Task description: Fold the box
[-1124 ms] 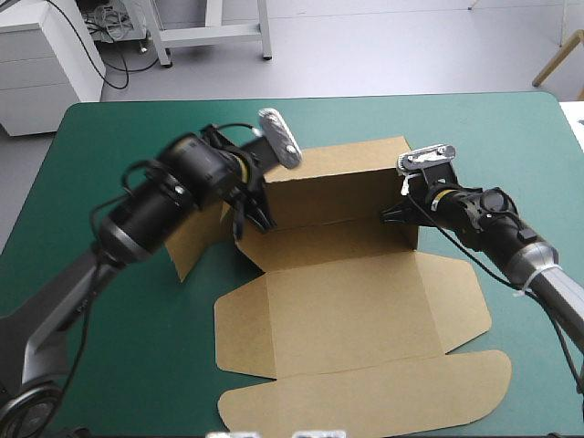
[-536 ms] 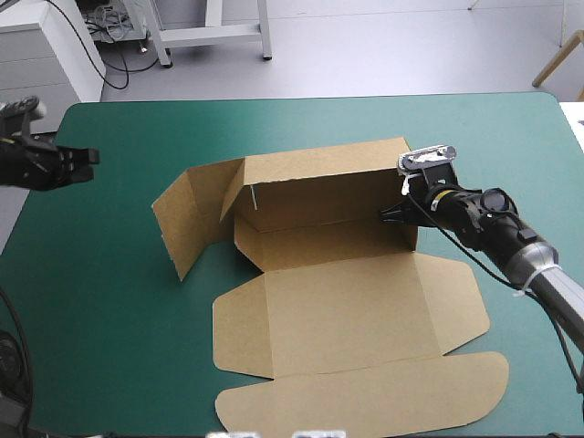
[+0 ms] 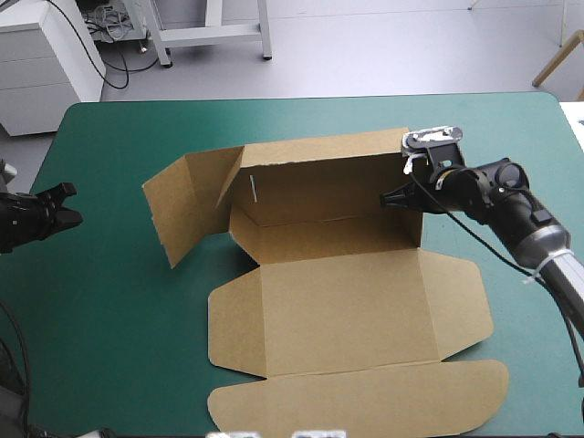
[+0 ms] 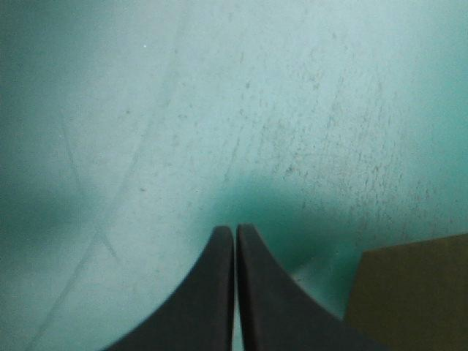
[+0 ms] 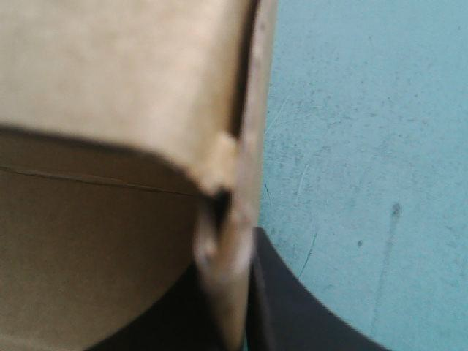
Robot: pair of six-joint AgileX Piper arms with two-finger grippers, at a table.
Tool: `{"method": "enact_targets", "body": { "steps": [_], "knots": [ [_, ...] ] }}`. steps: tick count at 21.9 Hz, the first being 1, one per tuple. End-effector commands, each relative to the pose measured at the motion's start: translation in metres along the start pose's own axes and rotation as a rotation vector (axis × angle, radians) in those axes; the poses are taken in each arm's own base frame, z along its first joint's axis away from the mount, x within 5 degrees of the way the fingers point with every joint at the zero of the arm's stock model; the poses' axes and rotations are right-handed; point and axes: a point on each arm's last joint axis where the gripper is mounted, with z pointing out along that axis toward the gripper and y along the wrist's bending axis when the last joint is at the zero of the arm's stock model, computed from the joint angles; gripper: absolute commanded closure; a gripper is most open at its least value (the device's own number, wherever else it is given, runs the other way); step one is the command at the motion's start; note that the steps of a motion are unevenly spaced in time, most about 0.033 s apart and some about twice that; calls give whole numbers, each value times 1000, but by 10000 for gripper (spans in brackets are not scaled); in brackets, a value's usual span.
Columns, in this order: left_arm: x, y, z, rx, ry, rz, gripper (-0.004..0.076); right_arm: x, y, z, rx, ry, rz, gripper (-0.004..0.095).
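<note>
Squarely at the middle of the teal-green worktop (image 3: 119, 347) lies the brown box (image 3: 351, 310), only half raised. Its rear wall (image 3: 328, 187) stands upright on the 12 o'clock side, while the base panel and the long lid (image 3: 365, 401) lie flat and stretch toward 6 o'clock. At the wall's 9 o'clock end 2 side flaps (image 3: 187, 205) stand up and splay outward, the outer 1 angled toward 8 o'clock. The right pincer (image 3: 388, 198) comes in from 3 o'clock and is clamped on the box at the rear wall's 3 o'clock end. In the right wrist view the board's upright edge sits pinched between the 2 black fingers (image 5: 292, 307), which are all but closed on it, with bare cover just beside. The left pincer (image 3: 66, 205) hovers well apart from the box, at the worktop's 9 o'clock edge, pointing toward 3 o'clock. Its wrist view shows the 2 fingers pressed together in 1 pointed arch, clenched, over bare teal-green cover. A corner of brown board (image 4: 413, 292) shows beside that pincer; it belongs to the box.
</note>
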Motion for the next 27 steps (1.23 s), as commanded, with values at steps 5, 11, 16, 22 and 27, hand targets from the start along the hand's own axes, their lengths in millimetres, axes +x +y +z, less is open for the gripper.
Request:
{"method": "enact_targets", "body": {
  "steps": [5, 11, 16, 22, 27],
  "knots": [
    [-5, -15, -17, 40, -103, 15, 734, -33, 8, -66, -94, 26, 94, 912],
    [-7, -17, -17, 63, -117, -5, 734, -10, 8, -56, -89, 248, 108, 912],
    [-7, -17, -18, 66, -121, -7, 734, -1, 6, -13, -54, 359, 96, 912],
    [-8, -18, -18, 79, -125, -14, 734, -2, -3, 43, 39, 371, 22, 912],
    [-8, -18, -18, 79, -127, -14, 734, -7, -2, 52, 38, 316, 27, 797]
  ]
}}
